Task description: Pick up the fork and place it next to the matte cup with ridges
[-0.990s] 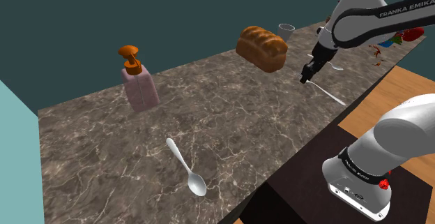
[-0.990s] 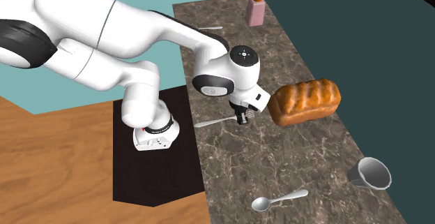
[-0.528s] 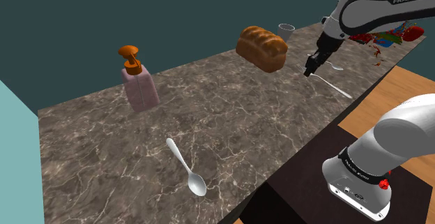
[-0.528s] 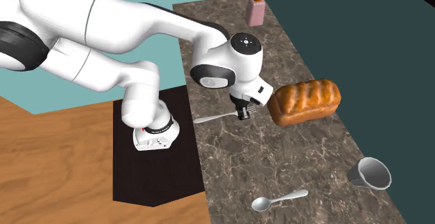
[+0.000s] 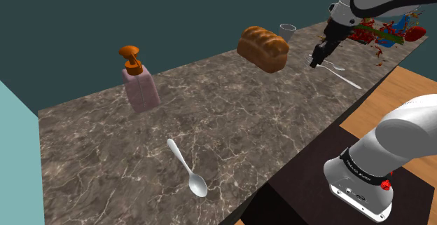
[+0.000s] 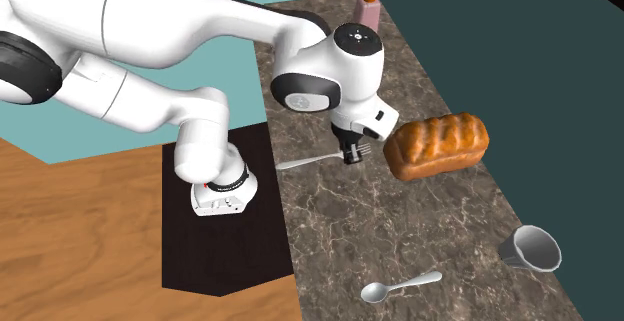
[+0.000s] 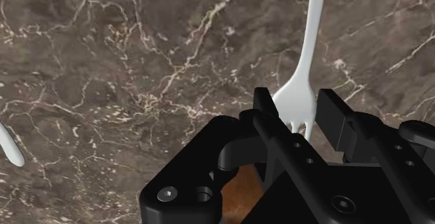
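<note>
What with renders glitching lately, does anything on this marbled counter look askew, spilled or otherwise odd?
Red, green and blue fragments look spilled or broken at the counter's far end. Another oddity: the all-black two-finger gripper clasps the white fork by its tined head, so the long handle sticks out far to one side, likely an off-balance hold.

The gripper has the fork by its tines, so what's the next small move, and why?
Probably carry the fork toward the cup, steering clear of the bread loaf. The gripper clasps the fork's tine end right beside the loaf, while the cup stands apart, farther along the counter.
</note>
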{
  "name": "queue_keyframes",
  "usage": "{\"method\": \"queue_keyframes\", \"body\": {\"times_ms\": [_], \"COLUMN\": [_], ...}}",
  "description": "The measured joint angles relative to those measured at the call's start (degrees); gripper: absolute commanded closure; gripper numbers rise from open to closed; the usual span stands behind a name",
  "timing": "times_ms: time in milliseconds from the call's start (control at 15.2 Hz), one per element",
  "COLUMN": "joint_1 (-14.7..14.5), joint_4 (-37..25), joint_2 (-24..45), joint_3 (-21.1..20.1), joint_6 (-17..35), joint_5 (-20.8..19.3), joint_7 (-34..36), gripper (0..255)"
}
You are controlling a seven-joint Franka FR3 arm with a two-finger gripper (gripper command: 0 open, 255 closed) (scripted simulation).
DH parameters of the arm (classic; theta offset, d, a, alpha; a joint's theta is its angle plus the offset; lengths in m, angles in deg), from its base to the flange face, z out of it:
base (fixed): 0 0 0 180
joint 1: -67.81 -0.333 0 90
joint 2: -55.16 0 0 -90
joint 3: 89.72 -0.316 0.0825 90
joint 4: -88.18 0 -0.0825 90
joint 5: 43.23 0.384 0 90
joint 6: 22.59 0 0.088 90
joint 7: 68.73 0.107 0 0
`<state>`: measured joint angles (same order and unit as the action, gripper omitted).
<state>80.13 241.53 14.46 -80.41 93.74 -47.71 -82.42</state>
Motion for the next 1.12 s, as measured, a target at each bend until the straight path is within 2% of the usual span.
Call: {"method": "queue_keyframes", "body": {"times_ms": [528, 924, 1122], "joint_1": [-0.3, -0.6, -1.3], "joint_4": [-5.4, -15.3, -22.3], "joint_2": [-0.1, 13.0, 21.0], "joint_3": [-0.4, 3.1, 4.6], "joint_6": [-5.6, -2.4, -1.3], "joint_5": [0.4, 0.7, 1.9], "joint_7": [0.1, -3.7, -5.5], "gripper": [255, 255, 255]}}
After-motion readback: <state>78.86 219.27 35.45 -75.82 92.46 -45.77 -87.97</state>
